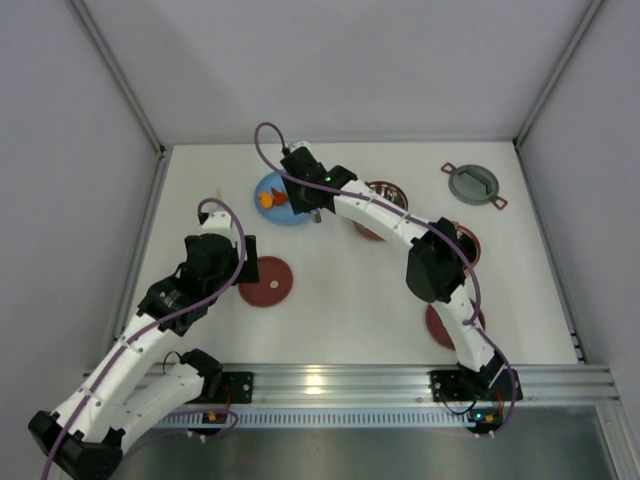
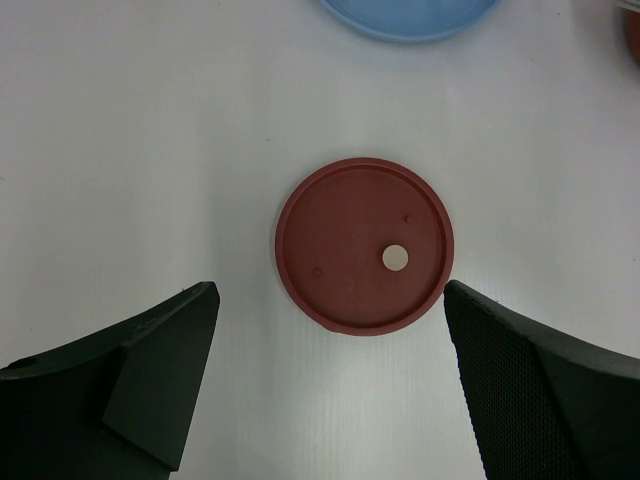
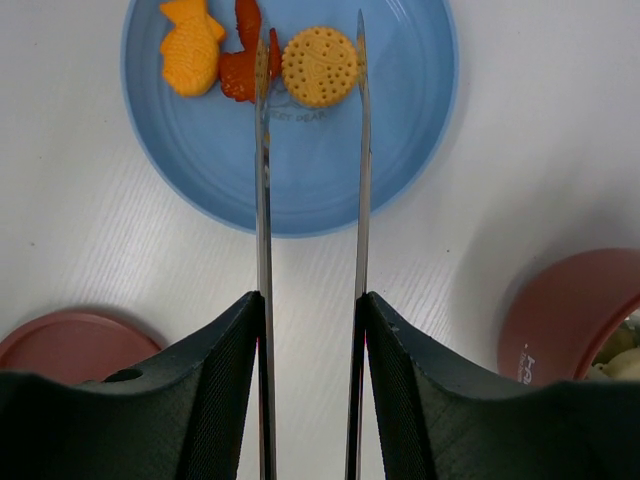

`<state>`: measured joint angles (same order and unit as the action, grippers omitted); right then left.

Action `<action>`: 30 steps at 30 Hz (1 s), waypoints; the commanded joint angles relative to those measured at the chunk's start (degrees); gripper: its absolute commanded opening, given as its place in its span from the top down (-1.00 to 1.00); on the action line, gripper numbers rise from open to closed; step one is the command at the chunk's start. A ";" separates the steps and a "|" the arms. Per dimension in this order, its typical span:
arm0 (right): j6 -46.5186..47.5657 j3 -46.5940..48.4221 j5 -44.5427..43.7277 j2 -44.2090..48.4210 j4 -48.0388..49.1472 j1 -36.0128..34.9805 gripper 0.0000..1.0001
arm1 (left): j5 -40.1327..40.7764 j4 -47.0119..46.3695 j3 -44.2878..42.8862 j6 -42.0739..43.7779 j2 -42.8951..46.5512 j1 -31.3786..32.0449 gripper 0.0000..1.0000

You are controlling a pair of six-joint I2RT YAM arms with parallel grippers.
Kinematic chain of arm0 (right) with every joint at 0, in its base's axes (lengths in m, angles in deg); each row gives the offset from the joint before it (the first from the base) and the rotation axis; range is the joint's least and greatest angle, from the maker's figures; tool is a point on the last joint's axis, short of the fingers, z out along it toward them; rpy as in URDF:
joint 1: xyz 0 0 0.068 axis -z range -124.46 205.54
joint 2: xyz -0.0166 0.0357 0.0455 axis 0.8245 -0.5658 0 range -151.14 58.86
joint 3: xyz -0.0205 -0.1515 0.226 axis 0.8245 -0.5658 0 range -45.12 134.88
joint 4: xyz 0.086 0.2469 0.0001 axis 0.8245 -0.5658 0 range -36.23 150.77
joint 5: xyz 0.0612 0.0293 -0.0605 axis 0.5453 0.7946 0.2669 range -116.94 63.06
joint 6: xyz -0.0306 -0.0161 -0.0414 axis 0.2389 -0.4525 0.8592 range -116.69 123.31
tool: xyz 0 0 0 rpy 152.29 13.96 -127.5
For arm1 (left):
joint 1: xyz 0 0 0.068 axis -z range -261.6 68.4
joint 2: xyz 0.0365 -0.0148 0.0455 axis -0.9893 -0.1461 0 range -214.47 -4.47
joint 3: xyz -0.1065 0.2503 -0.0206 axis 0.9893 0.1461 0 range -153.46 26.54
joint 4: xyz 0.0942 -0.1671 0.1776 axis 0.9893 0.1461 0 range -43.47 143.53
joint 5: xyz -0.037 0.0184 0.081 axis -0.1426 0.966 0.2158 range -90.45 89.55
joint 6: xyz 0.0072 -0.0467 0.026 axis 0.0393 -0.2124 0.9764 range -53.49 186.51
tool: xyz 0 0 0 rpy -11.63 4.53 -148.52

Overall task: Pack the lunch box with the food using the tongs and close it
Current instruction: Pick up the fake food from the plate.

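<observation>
The right fingers [image 3: 215,380] gripped the tongs [image 3: 262,200], tips over the food [image 3: 320,66] on the blue plate [image 3: 400,130], so squeezing one piece seemed next, while the left fingers [image 2: 150,370] hung open over a red lid [image 2: 350,230].

Silver tongs [image 3: 262,200] astride round orange biscuit [image 3: 319,66]

A round light-blue plate [image 3: 410,120] — plastic, perhaps — lies on the white tabletop [image 1: 340,310], well apart from the silver metal rail [image 1: 330,380].

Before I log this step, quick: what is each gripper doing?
Left gripper: open, holding nothing.
Right gripper: shut on the tongs.
</observation>
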<state>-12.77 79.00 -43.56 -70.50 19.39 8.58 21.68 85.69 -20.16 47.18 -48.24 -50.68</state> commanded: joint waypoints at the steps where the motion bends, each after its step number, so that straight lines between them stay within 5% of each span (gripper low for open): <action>1: -0.01 1.13 0.71 -1.59 2.01 0.20 0.10 | 0.98 -0.75 -0.41 0.44 0.00 0.28 -0.98; 30: -1.24 1.21 0.97 -1.68 0.26 0.64 0.11 | 0.90 -0.75 -0.41 0.44 -0.09 0.28 -0.98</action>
<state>-13.84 78.93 -43.10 -73.45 19.12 8.93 21.70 85.69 -20.16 47.18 -48.24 -50.68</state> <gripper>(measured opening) 0.449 0.990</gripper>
